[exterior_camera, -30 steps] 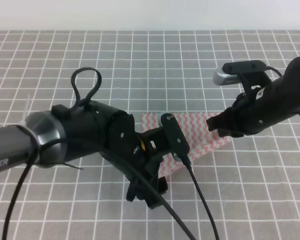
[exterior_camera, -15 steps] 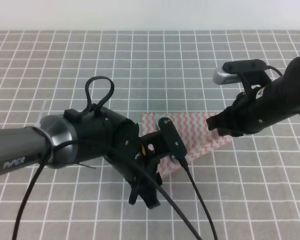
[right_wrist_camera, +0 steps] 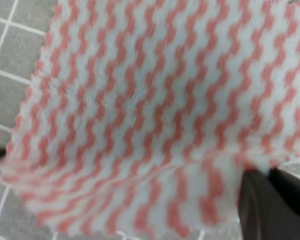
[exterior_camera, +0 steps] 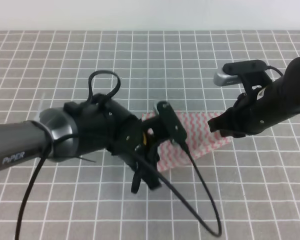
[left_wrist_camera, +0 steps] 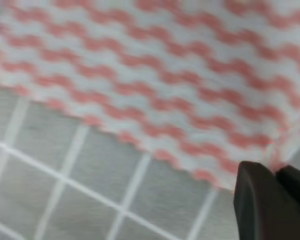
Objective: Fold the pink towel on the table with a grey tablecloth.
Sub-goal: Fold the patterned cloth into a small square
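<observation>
The pink towel (exterior_camera: 200, 134), with pink-and-white zigzag stripes, shows only as a patch between my two arms on the table with a grey tablecloth (exterior_camera: 140, 60). My left gripper (exterior_camera: 151, 172) is low at the towel's near corner, mostly hidden by its own arm. In the left wrist view the left gripper (left_wrist_camera: 277, 172) is shut on the pink towel (left_wrist_camera: 155, 75), lifting its edge off the grey cloth (left_wrist_camera: 65, 165). The right gripper (exterior_camera: 217, 125) is at the towel's right side. The right wrist view shows the right gripper (right_wrist_camera: 267, 175) shut on the pink towel (right_wrist_camera: 140, 100), which fills that view.
The grey grid cloth runs to a white wall (exterior_camera: 150, 15) at the back. The left arm's cable (exterior_camera: 200, 200) loops over the near table. A silver camera housing (exterior_camera: 225, 77) sits on top of the right arm.
My left arm has tilted a little toward the back, its gripper staying over the towel's near corner, and about as much towel shows as before. The right arm has barely shifted.
</observation>
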`<state>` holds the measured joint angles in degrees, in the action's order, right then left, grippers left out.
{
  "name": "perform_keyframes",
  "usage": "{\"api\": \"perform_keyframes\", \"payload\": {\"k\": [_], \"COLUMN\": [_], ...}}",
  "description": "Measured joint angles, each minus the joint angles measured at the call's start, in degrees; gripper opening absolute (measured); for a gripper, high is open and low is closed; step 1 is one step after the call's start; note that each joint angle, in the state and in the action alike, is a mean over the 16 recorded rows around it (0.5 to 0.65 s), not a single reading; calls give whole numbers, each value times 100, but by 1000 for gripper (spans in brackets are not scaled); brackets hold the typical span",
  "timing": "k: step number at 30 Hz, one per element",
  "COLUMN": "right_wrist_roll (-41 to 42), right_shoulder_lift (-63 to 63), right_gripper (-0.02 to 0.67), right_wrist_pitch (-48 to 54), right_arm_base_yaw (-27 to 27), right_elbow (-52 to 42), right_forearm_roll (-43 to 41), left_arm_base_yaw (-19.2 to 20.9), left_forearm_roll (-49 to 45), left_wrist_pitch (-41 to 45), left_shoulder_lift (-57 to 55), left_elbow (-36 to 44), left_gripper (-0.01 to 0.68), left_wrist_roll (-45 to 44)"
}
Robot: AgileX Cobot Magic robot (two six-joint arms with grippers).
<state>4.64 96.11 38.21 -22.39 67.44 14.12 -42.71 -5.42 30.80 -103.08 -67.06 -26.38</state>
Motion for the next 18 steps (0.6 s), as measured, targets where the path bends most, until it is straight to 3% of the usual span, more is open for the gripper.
{"api": "perform_keyframes", "payload": {"k": [18], "right_wrist_roll": [-50], "right_shoulder_lift": [50], "right_gripper": [-16], "right_wrist_pitch": [141], "right_arm_base_yaw": [-6], "right_elbow": [-1], "right_forearm_roll": [-159], "left_arm_base_yaw": [146], "left_forearm_roll": [-529], "left_wrist_pitch": [-342], "left_shoulder_lift": [-8], "left_elbow": [-226], "left_gripper": [0], "left_wrist_roll": [757]}}
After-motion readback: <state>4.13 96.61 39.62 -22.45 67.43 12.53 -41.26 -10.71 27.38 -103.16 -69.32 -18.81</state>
